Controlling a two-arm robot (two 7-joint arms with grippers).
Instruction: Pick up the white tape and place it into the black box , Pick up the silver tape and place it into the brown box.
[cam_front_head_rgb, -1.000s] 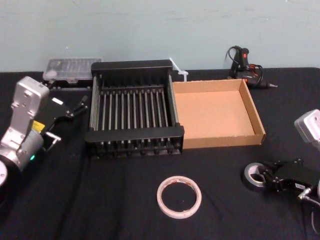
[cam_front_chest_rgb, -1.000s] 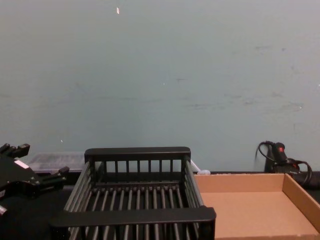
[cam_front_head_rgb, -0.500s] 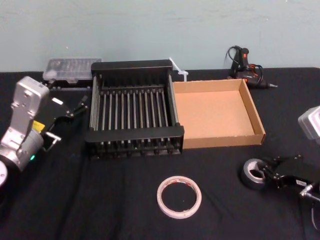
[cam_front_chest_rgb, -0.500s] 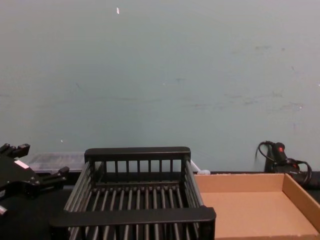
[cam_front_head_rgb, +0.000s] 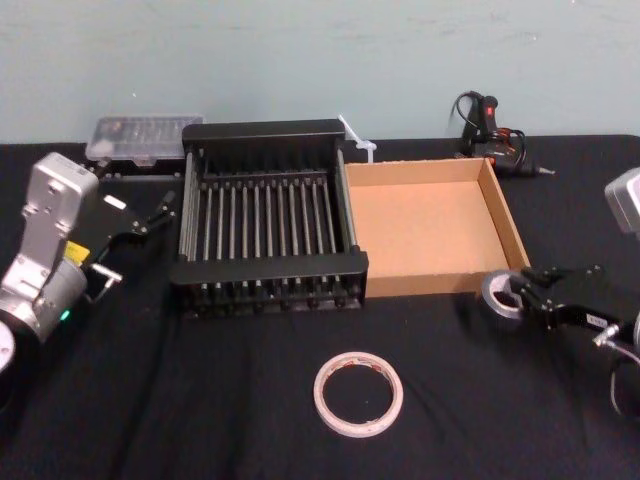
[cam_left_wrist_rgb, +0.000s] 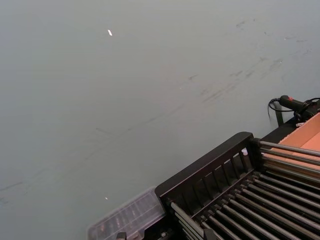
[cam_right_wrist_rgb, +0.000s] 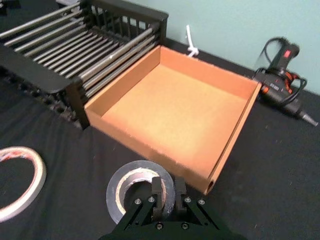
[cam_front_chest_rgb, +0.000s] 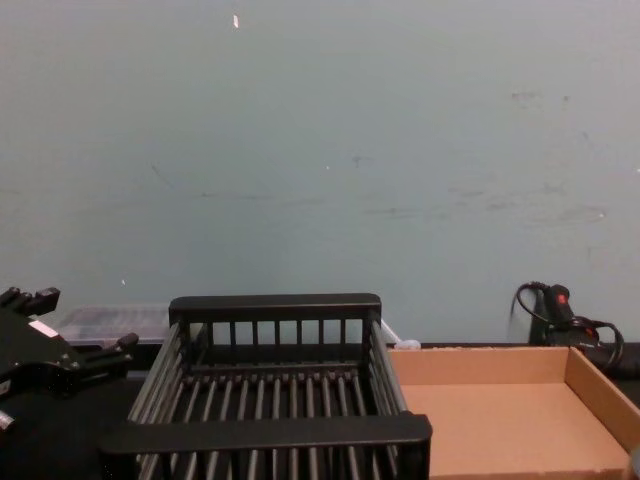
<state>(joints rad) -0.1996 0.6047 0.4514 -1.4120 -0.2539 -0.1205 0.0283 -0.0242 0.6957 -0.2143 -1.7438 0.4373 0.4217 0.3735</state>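
Brought silver tape (cam_front_head_rgb: 498, 292) up to brown box's (cam_front_head_rgb: 505, 225) near right corner, clenched in right gripper's (cam_front_head_rgb: 522, 297) fingers, ready to drop in. Leaves white tape (cam_front_head_rgb: 358, 393) on surface (cam_front_head_rgb: 200, 400), left gripper (cam_front_head_rgb: 145, 238) parked left, fingers spread.

Matt plastic black box (cam_front_head_rgb: 265, 268), raw cardboard brown box (cam_front_head_rgb: 505, 215), dull silver tape (cam_front_head_rgb: 492, 296), black cloth tabletop (cam_front_head_rgb: 200, 400)

Left arm (cam_front_head_rgb: 40, 250): silver-grey boxy housing, rounded grey cylinder joint below, small green light, yellow sticker. Left gripper (cam_front_head_rgb: 140, 238): matte black, slim fingers (cam_front_head_rgb: 160, 209), white label on body. Right arm (cam_front_head_rgb: 626, 200): pale grey housing. Right gripper (cam_right_wrist_rgb: 169, 194): black, angular scissor-like linkage, small silver screws at pivots. Head view: white label, thin grey cable behind it.
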